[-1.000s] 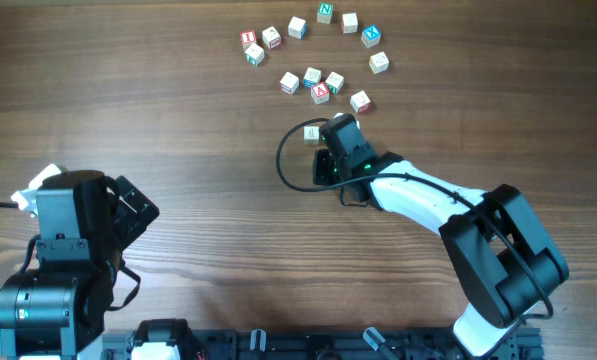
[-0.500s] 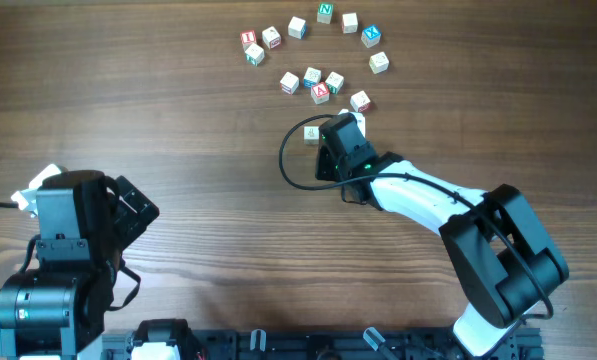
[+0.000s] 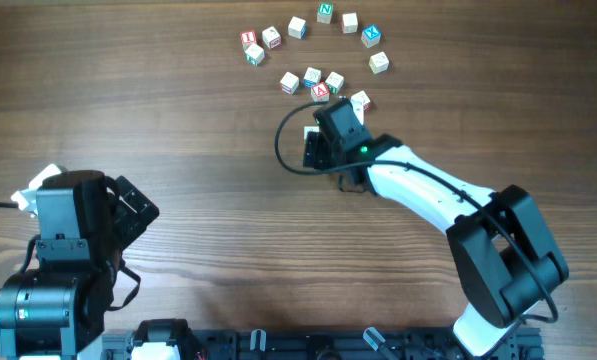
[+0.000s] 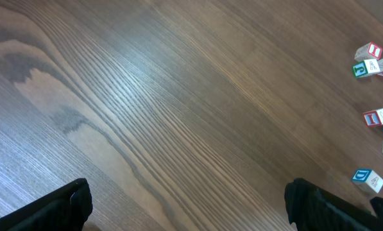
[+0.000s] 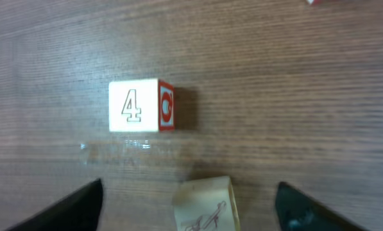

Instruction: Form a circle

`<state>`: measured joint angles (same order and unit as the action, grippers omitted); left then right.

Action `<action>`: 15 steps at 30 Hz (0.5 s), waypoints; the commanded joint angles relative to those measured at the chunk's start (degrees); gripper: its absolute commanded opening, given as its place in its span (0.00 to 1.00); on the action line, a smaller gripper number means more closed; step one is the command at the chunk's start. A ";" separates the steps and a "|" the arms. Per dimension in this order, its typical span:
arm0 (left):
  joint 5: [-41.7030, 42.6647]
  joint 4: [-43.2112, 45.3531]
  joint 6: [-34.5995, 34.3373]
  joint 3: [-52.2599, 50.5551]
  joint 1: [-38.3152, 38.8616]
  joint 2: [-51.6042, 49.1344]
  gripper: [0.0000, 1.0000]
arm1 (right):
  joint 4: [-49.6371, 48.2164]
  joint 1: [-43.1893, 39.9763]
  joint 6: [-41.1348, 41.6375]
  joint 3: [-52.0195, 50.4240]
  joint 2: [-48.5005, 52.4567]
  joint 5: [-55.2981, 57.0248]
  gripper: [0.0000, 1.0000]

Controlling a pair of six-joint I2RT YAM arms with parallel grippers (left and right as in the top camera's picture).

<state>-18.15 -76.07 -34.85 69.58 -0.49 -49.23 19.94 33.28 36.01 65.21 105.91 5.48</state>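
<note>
By the cubes (image 3: pixel 312 76), right gripper (image 5: pixel 188 186) newly apart, cube (image 5: pixel 203 204) seemingly loose; left gripper (image 4: pixel 188 185) apart

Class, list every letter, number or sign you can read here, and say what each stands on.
"4" on the red-sided cube, right wrist view.
"N", green, on the topmost cube, overhead view.
"A", red, on a middle-cluster cube.
"J", green, and "I", red, on cubes in the left wrist view.
Some other cubes' letters are too small or blurred to read.

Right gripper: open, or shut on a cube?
Open. In the wrist view the right gripper has its fingers wide apart, and the cube between them touches neither.
</note>
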 commanded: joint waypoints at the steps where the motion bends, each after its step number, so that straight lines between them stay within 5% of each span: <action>1: -0.74 0.15 -0.55 -0.24 -0.33 -0.04 1.00 | 5.62 -0.13 0.07 7.63 0.24 2.78 0.90; 8: -0.74 0.15 -0.55 -0.24 -0.33 -0.04 1.00 | 20.94 -0.13 -0.63 23.28 -3.87 3.28 1.00; 15: -0.74 0.15 -0.55 -0.26 -0.33 -0.04 1.00 | 7.19 -0.55 -12.55 26.82 -5.77 4.44 1.00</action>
<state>-18.15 -76.09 -34.85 69.58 -0.49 -49.23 31.73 33.23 29.58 90.94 100.53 8.73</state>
